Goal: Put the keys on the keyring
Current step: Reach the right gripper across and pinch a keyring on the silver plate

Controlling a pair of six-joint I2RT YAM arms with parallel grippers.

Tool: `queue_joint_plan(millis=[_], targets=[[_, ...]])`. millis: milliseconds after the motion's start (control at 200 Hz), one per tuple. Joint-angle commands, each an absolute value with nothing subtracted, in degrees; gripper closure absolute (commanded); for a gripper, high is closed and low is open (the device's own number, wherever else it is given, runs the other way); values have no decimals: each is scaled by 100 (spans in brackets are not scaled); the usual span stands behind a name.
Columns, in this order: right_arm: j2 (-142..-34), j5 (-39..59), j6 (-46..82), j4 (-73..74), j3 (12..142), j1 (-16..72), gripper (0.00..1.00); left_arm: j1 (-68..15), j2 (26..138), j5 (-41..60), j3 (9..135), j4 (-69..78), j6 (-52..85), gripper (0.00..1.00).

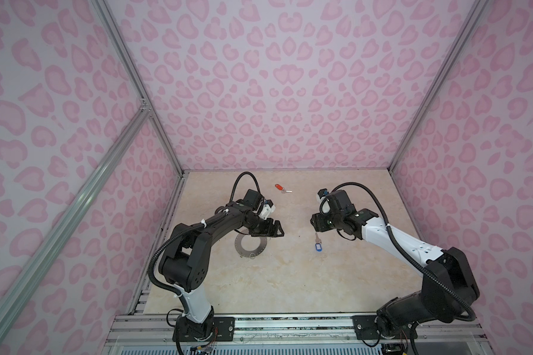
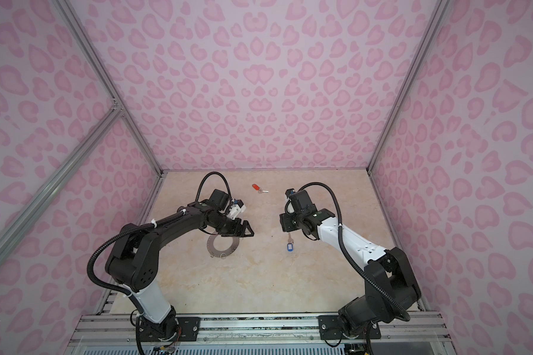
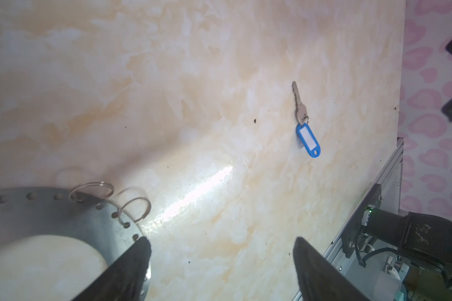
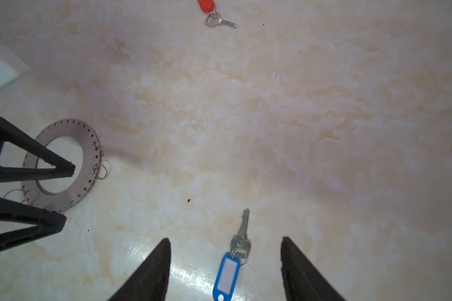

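Up front, found keyring point(image 1: 252, 252) flat, partly beneath left gripper point(image 1: 281, 230), jaws parted, empty; blue-tagged key point(image 1: 317, 246) below parted, empty jaws of right gripper point(image 4: 225, 241). Farther back, saw red-tagged key point(image 1: 279, 187) loose. Feared flat key skidding if pinched off-centre.

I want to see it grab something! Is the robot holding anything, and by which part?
Nothing is held. The left gripper is open above the keyring; the right gripper is open by the blue-tagged key, which lies on the table.
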State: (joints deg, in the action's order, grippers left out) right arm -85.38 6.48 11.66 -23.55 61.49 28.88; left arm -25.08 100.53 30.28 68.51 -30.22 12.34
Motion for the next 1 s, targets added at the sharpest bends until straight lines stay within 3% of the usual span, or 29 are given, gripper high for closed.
queue_joint_plan(millis=[0,290,485,790,995], targets=[[-8604,931,984,-2622,6350,2910,37,-2432,9643,2610,6949,-3079,1201,13],[-10160,1839,903,-3278,7763,3382,52,-1341,8708,2570,6411,-2990,1790,17],[-11355,1835,475,-3890,9051,3795,55,-630,8501,2740,6187,-2944,2081,21],[-13040,2124,-87,-4851,11063,4052,61,-221,7862,2791,5577,-2318,2230,22],[-13629,2424,-271,-5159,11727,4153,64,-63,7651,2675,5519,-2235,2365,22]])
